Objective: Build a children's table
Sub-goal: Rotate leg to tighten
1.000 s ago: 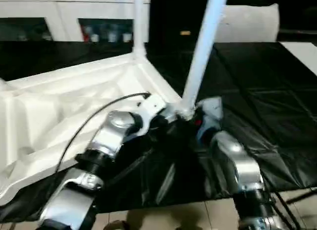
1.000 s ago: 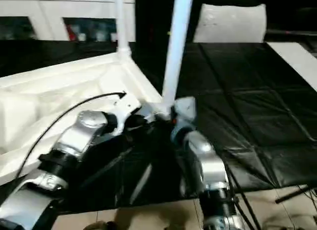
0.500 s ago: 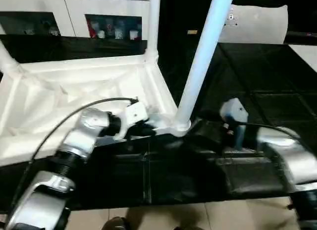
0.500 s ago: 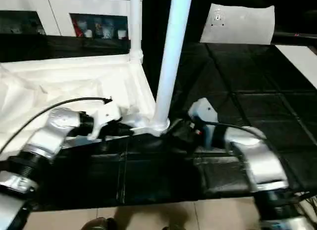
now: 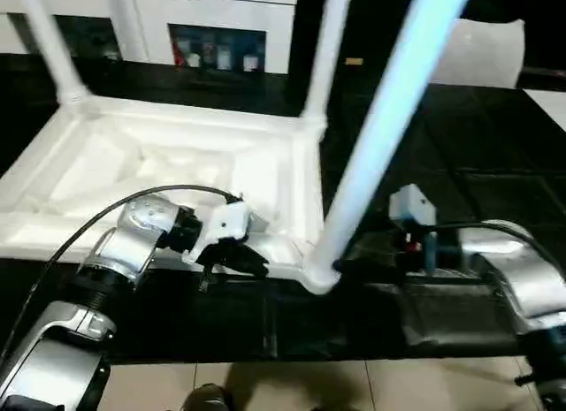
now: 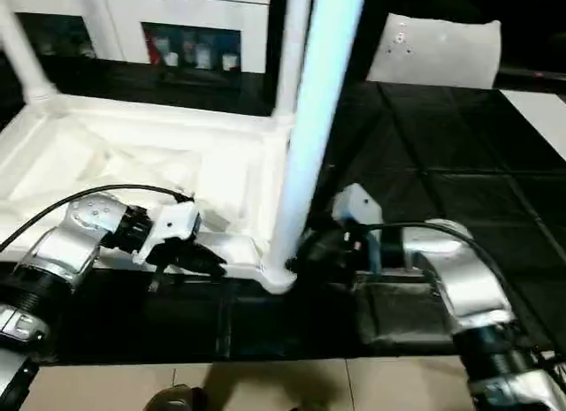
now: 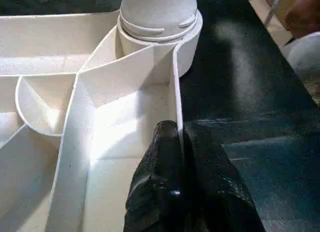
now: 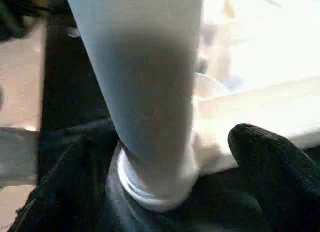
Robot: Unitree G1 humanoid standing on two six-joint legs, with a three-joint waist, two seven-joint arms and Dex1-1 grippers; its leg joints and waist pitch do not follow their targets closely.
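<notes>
The tabletop (image 5: 168, 177) lay upside down on the black mat (image 5: 495, 172), ribbed underside up, filling the left half of the head views. Three legs stood in its corner sockets: near leg (image 5: 380, 137) in the near right corner, leaning toward the camera with its top cut off by the frame; far right leg (image 5: 325, 49) and far left leg (image 5: 49, 44) also cropped at the top. The fourth corner was out of frame.

Left gripper (image 5: 232, 256) sat on the tabletop's near edge; in the left wrist view its black fingers (image 7: 172, 187) were pressed together, pinching the thin rim wall just short of the near leg's socket (image 7: 160, 35).

Right gripper (image 6: 320, 250) sat at the base of the near leg, on the mat side. In the right wrist view the leg stood between two black fingers (image 8: 270, 162); one showed on each side of it, but contact was hard to confirm, probably spread around it rather than clamped.

White cabinet (image 5: 212, 22) and a flat white sheet (image 6: 433, 50) were at the back.
</notes>
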